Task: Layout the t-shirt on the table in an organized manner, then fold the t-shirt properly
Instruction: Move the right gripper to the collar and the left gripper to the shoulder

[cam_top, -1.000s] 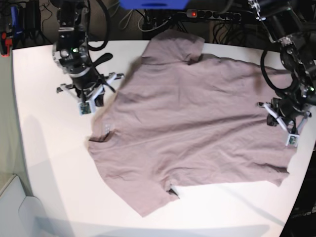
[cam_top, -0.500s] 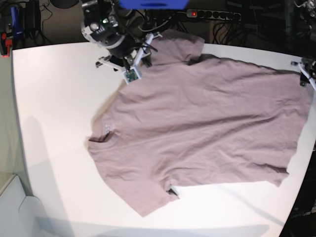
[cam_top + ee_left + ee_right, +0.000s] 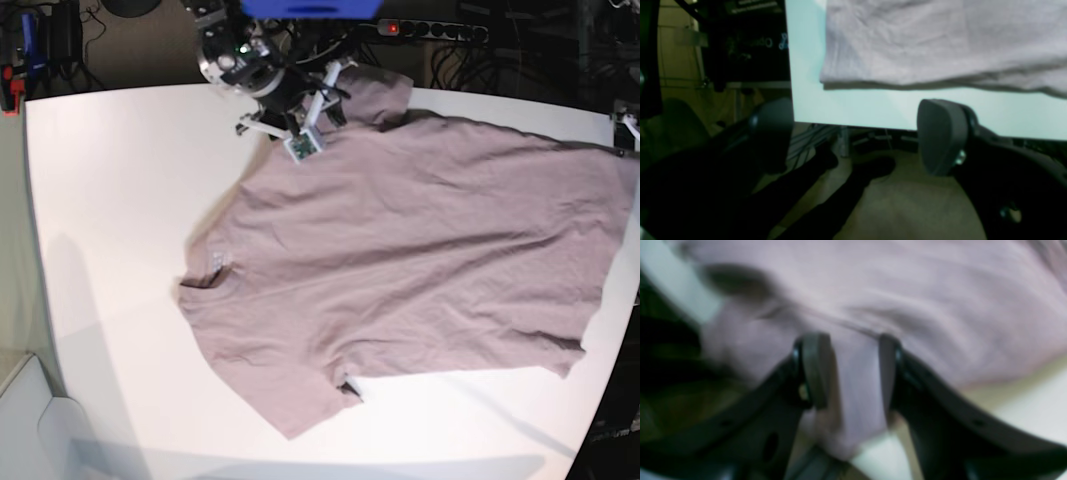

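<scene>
The mauve t-shirt (image 3: 420,250) lies spread on the white table (image 3: 110,200), collar (image 3: 205,275) to the left and hem to the right. My right gripper (image 3: 325,100) is at the far sleeve (image 3: 375,95). In the right wrist view it (image 3: 851,373) is open, with blurred sleeve fabric (image 3: 907,300) showing between its fingers. My left gripper (image 3: 857,136) is open and empty, hanging past the table edge (image 3: 873,110) over the floor. The shirt's hem (image 3: 923,43) lies just beyond it. In the base view only a bit of the left arm (image 3: 628,125) shows at the right edge.
A power strip and cables (image 3: 430,30) lie behind the table's far edge. Dark equipment (image 3: 740,43) stands beside the table corner. The near sleeve (image 3: 290,400) lies towards the front edge. The shirt's hem stops short of the table's right edge (image 3: 600,300).
The right arm has swung from the table's left side, near the collar, to the far sleeve. The left arm has pulled away from the hem, off the right edge. The shirt's right side lies flatter.
</scene>
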`<state>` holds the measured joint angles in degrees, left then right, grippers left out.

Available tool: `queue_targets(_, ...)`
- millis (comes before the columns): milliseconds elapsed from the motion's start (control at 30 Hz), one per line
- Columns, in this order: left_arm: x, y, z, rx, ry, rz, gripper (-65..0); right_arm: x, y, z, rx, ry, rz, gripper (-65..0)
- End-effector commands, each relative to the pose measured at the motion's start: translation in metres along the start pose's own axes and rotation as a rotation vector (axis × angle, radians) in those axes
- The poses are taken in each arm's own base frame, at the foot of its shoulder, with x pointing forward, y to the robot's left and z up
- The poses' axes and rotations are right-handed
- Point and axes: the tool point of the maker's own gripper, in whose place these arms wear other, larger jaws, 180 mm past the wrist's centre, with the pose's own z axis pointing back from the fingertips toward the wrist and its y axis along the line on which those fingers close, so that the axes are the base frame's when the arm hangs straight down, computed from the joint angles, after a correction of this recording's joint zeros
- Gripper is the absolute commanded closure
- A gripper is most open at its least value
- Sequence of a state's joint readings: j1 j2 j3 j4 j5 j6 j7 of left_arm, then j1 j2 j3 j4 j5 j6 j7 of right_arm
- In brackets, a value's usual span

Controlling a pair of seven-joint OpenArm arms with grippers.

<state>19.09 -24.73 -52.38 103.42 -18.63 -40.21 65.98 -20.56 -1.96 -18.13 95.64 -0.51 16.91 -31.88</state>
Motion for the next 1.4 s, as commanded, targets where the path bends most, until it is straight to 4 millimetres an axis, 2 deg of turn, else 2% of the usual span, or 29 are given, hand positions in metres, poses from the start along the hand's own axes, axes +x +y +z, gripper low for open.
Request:
queue_targets(0, 0.009, 0.008, 0.005, 0.023, -0.028, -0.012, -56.8, -0.008, -0.023, -0.004, -0.062, 0.044, -0.012, -25.3)
queue_targets(67, 0.006, 0.003, 0.003, 0.012, -0.027, 0.003, -56.8, -0.015, -0.064, -0.006, -0.142, 0.070, -0.049, -25.3)
queue_targets(133, 0.004, -0.002, 0.002, 0.002, -0.025, 0.012, -56.8, -0.015, -0.105, -0.005, -0.218, 0.078, -0.062, -25.3)
queue_targets(267, 0.001, -0.012, -0.001, -0.020, -0.023, 0.028, -56.8, -0.006, -0.163, 0.002, -0.317, 0.083, -0.048, -25.3)
queue_targets(367, -0.002, -0.020, -0.003, -0.035, -0.024, 0.046, -56.8, 0.004, -0.195, 0.015, -0.383, 0.066, -0.052, -25.3)
queue_targets(433, -0.005, -0.029, -0.005, -0.052, -0.024, 0.064, -56.8, 0.024, -0.207, 0.032, -0.427, 0.006, -0.044, -25.3)
queue_targets(500, -0.009, -0.040, -0.008, -0.073, -0.023, 0.090, -56.8, 0.033, -0.203, 0.048, -0.436, -0.036, -0.020, -25.4)
queue_targets(567, -0.014, -0.051, -0.010, -0.094, -0.014, 0.113, -56.8, 0.052, -0.195, 0.067, -0.449, -0.101, 0.013, -25.4)
queue_targets(633, -0.025, -0.067, -0.012, -0.128, 0.005, 0.135, -56.9, 0.062, -0.183, 0.078, -0.449, -0.145, 0.024, -25.4)
queue_targets(733, -0.035, -0.110, -0.017, -0.229, 0.042, 0.100, -56.9, 0.075, -0.168, 0.092, -0.452, -0.201, 0.026, -25.4)
queue_targets(867, -0.051, -0.154, -0.017, -0.333, 0.089, 0.072, -57.0, 0.074, -0.159, 0.100, -0.448, -0.210, 0.034, -25.4)
queue_targets(1000, -0.060, -0.168, -0.015, -0.360, 0.106, 0.092, -57.1, 0.068, -0.158, 0.101, -0.448, -0.197, 0.029, -25.4)
queue_targets(1100, -0.062, -0.170, -0.016, -0.367, 0.113, 0.095, -57.1, 0.064, -0.156, 0.101, -0.444, -0.190, 0.027, -25.4)
queue_targets(1367, -0.052, -0.184, -0.021, -0.394, 0.088, 0.140, -57.0, 0.060, -0.156, 0.101, -0.445, -0.180, 0.023, -25.4)
